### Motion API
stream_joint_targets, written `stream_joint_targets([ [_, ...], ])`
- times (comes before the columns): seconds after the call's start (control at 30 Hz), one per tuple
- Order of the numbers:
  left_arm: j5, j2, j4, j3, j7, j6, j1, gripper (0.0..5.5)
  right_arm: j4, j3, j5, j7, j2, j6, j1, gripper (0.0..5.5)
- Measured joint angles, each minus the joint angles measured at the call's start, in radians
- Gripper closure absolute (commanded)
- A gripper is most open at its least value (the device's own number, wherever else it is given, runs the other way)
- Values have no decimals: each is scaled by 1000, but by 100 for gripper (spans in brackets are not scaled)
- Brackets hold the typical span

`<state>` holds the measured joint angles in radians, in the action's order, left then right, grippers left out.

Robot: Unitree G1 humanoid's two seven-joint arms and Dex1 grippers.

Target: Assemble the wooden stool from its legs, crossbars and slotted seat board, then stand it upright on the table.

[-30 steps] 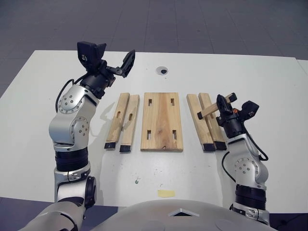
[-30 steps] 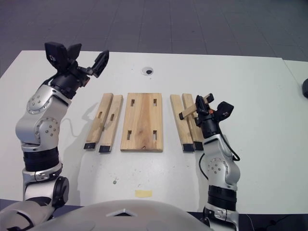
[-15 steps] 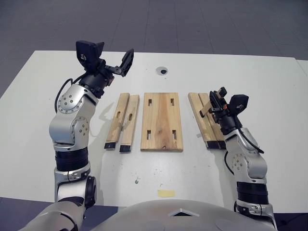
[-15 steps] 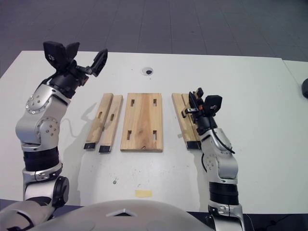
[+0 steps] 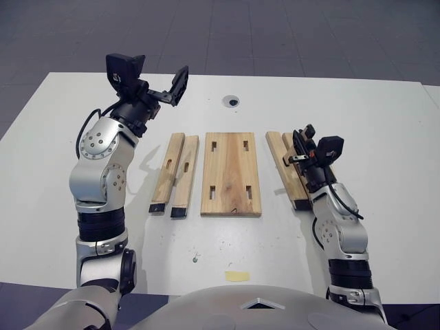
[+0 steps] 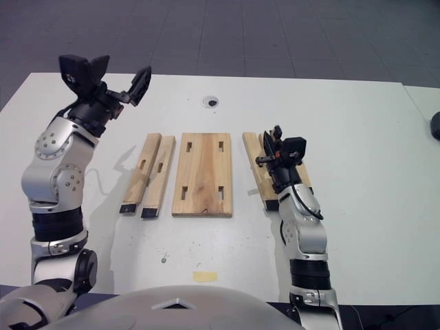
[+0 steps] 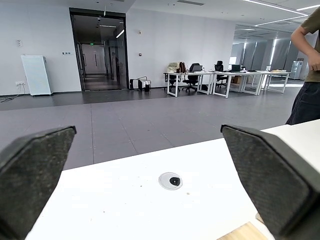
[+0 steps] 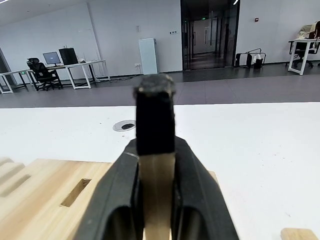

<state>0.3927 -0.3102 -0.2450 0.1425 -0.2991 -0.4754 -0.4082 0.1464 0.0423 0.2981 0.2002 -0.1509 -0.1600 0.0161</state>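
Flat at mid-table, a seat board [image 5: 231, 174] with four slots, long axis running away from the robot. Just to its left, a pair of legs [image 5: 175, 172] side by side, a narrow gap between them, black-capped ends toward the robot; just to its right, a second pair of legs [image 5: 285, 165] laid the same way, slightly angled. Wide stretches of white table [image 5: 371, 117] from the wood out to the far, left and right edges, and a narrower strip toward the near edge, holding a yellow note [image 5: 237, 276]. Beyond the seat board, well apart from it, a round hole [image 5: 234, 101] in the tabletop. Raised over the far left part of the table, beyond the left legs, the left gripper [image 5: 155, 84], fingers [image 7: 270, 175] spread wide with nothing between them; from its wrist, the hole straight ahead and a corner of wood low down. Low over the right legs, the right gripper [image 5: 303, 146], clamped on a short stick [image 8: 156, 175]. From the right wrist, that stick seen upright between the two fingers, black tip pointing up, a slot of the seat board off to one side.
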Motion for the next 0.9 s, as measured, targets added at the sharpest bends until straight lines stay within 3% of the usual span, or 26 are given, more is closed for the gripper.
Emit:
stream_joint_targets([
  [0.37, -6, 7, 0, -1, -9, 13, 3, 10, 22, 5, -12, -2, -12, -78, 42, 295],
  [0.9, -18, 44, 7, -7, 25, 64, 17, 10, 179, 66, 60, 4, -85, -286, 316, 50],
])
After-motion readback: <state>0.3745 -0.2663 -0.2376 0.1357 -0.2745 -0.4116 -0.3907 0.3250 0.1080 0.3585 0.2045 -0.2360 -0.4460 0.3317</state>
